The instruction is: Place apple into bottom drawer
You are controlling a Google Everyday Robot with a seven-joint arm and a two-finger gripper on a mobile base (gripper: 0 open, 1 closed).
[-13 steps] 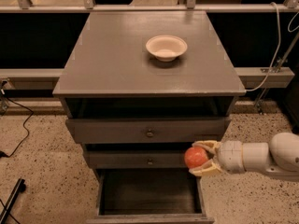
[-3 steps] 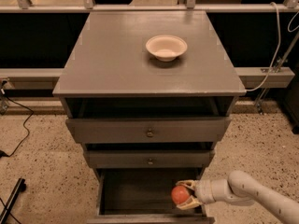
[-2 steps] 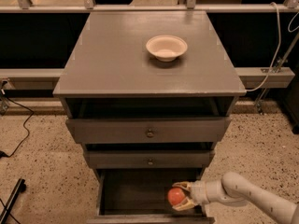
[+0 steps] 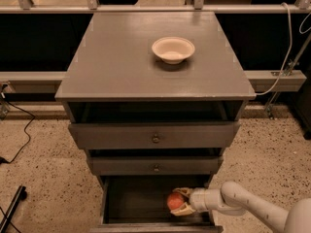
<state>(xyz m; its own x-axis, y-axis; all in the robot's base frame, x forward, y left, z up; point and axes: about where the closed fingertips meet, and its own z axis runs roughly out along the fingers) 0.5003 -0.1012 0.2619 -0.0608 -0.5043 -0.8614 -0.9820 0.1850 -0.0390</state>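
The red-orange apple (image 4: 175, 201) is held between the fingers of my gripper (image 4: 179, 201), inside the open bottom drawer (image 4: 136, 203) toward its right side. The gripper is shut on the apple, with one cream finger above it and one below. My white arm (image 4: 243, 205) reaches in from the lower right over the drawer's right wall. The drawer is pulled out, showing a dark wood interior. Whether the apple touches the drawer floor cannot be told.
A cream bowl (image 4: 173, 49) sits on the grey cabinet top (image 4: 121, 62). The two upper drawers (image 4: 154, 136) with small round knobs stick out a little. Cables lie on the speckled floor at left (image 4: 19, 130) and hang at right (image 4: 286, 57).
The gripper with the apple has come down from beside the middle drawer into the bottom drawer, then shifted slightly left and deeper inside it.
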